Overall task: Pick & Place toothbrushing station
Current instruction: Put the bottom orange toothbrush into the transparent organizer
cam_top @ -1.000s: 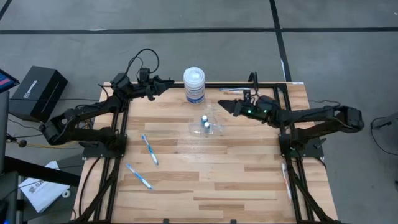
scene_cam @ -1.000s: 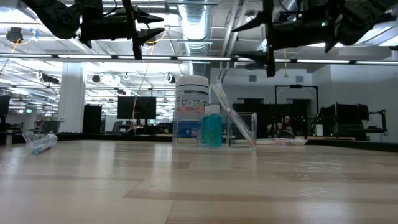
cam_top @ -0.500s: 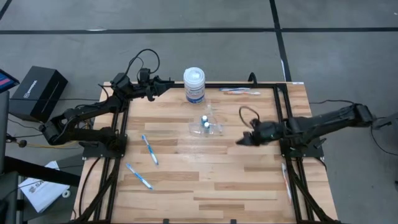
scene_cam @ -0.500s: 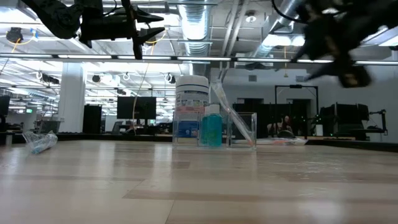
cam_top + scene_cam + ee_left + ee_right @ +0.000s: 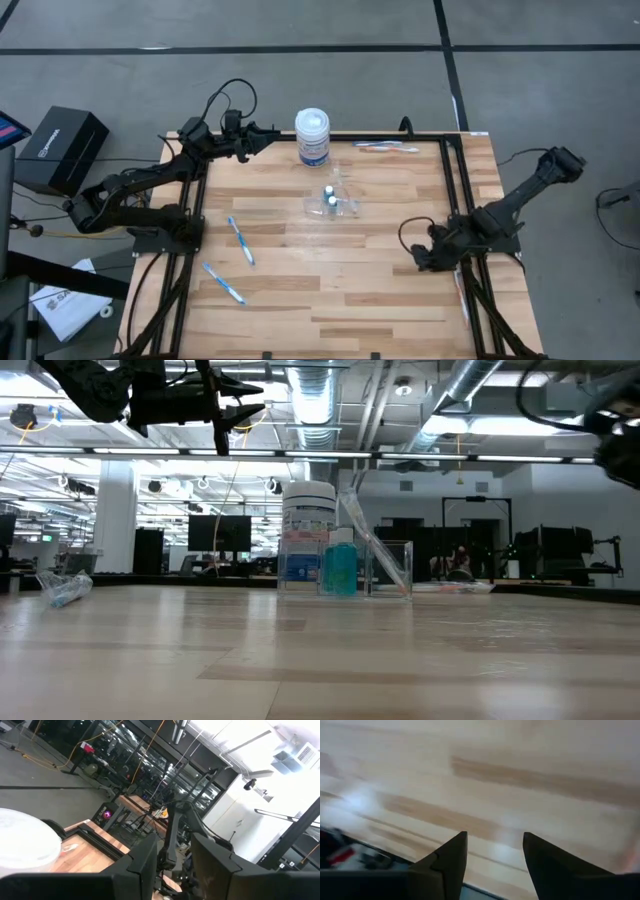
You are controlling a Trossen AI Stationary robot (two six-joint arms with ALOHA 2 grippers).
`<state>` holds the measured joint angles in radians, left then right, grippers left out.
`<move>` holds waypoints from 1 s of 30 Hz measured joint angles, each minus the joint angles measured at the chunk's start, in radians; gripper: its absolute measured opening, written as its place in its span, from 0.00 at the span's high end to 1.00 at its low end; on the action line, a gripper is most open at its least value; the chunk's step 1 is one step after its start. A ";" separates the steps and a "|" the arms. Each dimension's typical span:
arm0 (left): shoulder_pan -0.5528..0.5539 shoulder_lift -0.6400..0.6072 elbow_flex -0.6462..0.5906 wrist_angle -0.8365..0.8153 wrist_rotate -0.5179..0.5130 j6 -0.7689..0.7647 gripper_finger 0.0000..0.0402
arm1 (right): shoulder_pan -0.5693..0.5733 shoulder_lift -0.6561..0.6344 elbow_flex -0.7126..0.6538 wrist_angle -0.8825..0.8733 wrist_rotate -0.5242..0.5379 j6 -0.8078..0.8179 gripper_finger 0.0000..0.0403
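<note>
The left arm stretches from its base at the worktop's left edge toward the far left corner, folded at the elbow, its forearm running level. The left tool [image 5: 268, 131] hangs high above the far edge, pointing toward the middle; in the left wrist view its two dark fingers [image 5: 142, 865] stand apart with a clear gap and nothing between them. The right arm is folded back over its base at the right edge, elbow raised out beyond the worktop, forearm sloping down. The right tool [image 5: 421, 258] sits low near the right edge, tilted down at the wood, its fingers [image 5: 447, 857] parted around empty space.
</note>
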<state>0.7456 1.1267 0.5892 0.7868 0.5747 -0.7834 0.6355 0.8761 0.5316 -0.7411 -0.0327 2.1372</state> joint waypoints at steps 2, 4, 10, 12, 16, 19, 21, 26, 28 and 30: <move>0.000 0.000 0.000 0.000 0.000 -0.002 0.71 | 0.013 0.001 0.012 -0.059 -0.029 0.003 0.55; 0.000 0.000 0.000 0.000 0.000 -0.002 0.71 | 0.020 0.000 0.042 -0.138 -0.043 0.002 0.55; 0.000 0.000 0.000 0.000 0.000 -0.003 0.71 | 0.020 0.000 0.166 -0.436 -0.086 -0.067 0.56; 0.000 0.000 0.000 0.000 0.000 -0.003 0.71 | 0.021 0.002 0.188 -0.506 -0.114 -0.092 0.56; 0.000 0.000 0.000 0.000 0.000 -0.002 0.71 | 0.034 0.008 0.170 -0.513 -0.140 -0.110 0.56; 0.000 0.000 0.000 0.000 0.000 -0.001 0.71 | 0.049 0.017 0.159 -0.506 -0.165 -0.110 0.57; 0.000 0.000 0.000 0.000 0.000 -0.001 0.71 | 0.062 0.030 0.157 -0.507 -0.172 -0.097 0.58; 0.000 0.000 0.000 0.000 0.001 0.000 0.71 | 0.092 0.058 0.119 -0.464 -0.199 -0.086 0.59; 0.000 0.000 0.000 0.000 0.010 0.000 0.71 | 0.096 0.070 0.099 -0.428 -0.212 -0.087 0.59; 0.000 0.000 0.000 0.000 0.021 0.001 0.71 | 0.098 0.078 0.076 -0.383 -0.214 -0.080 0.58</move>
<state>0.7456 1.1263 0.5892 0.7868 0.5957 -0.7827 0.7339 0.9536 0.6080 -1.1244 -0.2464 2.0571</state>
